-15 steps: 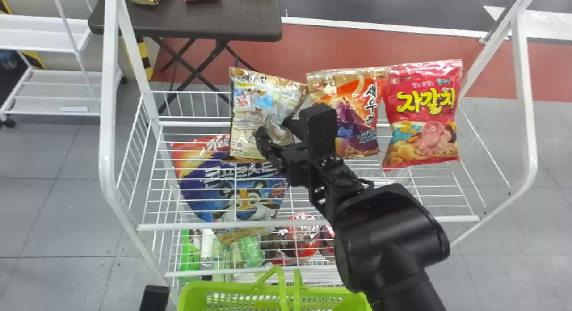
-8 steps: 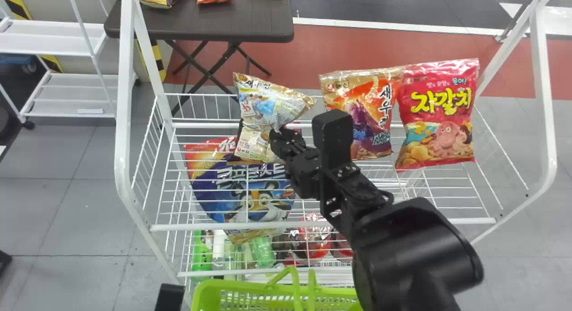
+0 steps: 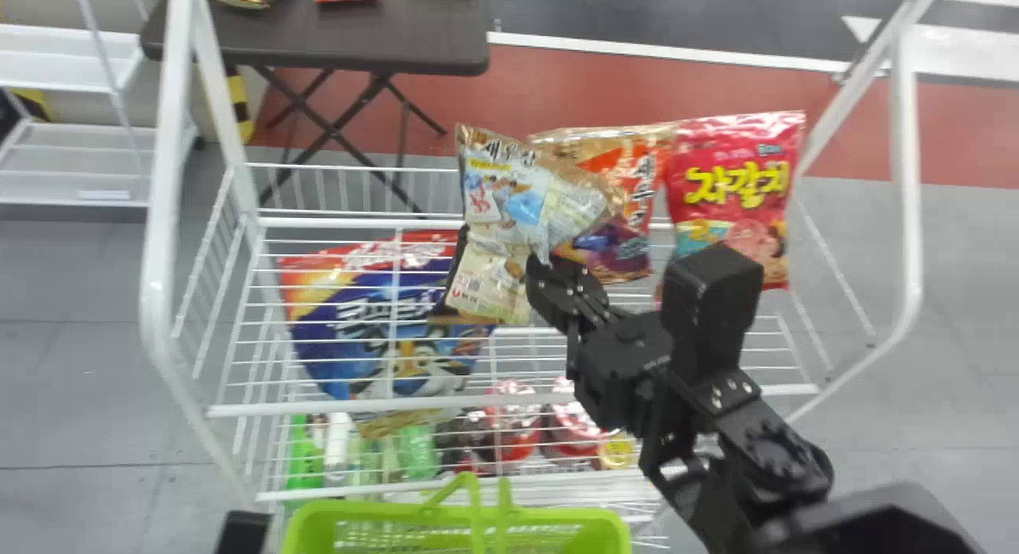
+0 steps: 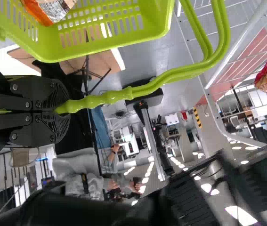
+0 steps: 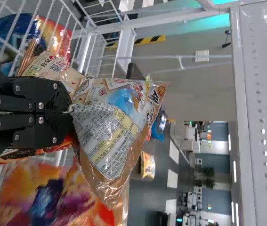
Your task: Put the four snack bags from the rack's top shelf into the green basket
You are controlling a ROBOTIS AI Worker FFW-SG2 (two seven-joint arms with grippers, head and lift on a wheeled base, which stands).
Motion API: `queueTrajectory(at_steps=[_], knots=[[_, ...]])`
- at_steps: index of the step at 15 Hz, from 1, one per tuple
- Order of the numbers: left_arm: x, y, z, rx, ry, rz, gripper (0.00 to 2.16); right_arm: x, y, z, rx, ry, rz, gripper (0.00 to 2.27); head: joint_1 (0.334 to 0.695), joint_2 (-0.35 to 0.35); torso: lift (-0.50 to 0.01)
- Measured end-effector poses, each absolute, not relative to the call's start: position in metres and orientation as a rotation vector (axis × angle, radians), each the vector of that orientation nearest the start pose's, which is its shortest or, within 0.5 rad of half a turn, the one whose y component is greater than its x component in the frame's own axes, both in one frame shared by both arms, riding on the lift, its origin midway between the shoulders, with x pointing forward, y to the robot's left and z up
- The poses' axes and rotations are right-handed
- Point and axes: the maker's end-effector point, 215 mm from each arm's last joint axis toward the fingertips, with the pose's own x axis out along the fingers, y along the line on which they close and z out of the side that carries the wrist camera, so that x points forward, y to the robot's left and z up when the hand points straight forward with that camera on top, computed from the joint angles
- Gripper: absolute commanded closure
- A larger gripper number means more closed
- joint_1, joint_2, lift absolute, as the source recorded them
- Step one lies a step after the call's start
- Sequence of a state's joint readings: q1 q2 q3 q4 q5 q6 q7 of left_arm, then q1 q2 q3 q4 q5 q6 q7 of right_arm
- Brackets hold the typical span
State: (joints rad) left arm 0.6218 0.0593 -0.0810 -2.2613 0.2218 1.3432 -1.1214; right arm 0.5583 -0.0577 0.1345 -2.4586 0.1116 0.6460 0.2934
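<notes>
Right gripper (image 3: 555,269): fingers clamp a creased snack bag (image 3: 501,196) over the rack's top shelf (image 3: 334,407). Left gripper (image 4: 60,109): fingers grip the handle (image 4: 161,81) of the green basket (image 3: 366,513).

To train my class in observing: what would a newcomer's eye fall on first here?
Probably the creased tan-and-blue plastic snack bag, pinched in the black right hand at the white wire rack. Next, the pink-red bag with yellow lettering, at the rack's right, and the lime-green plastic basket low in front.
</notes>
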Motion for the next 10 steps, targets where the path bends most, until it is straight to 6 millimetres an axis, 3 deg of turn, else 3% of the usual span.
queueTrajectory(at_steps=[3, 8, 10], knots=[[0.143, -0.015, -0.421, -0.828, 1.098, -1.182, 2.14, 0.339, -0.156, -0.345, -0.044, 0.470, 0.375, 2.01, 0.695, -0.350, 0.000], [0.145, -0.009, -0.427, -0.840, 1.095, -1.150, 2.14, 0.247, -0.189, -0.422, 0.024, 0.892, 0.342, 2.01, 0.695, -0.350, 0.000], [0.147, -0.008, -0.426, -0.843, 1.090, -1.147, 2.14, 0.206, -0.188, -0.448, 0.077, 1.054, 0.358, 2.02, 0.695, -0.350, 0.000]])
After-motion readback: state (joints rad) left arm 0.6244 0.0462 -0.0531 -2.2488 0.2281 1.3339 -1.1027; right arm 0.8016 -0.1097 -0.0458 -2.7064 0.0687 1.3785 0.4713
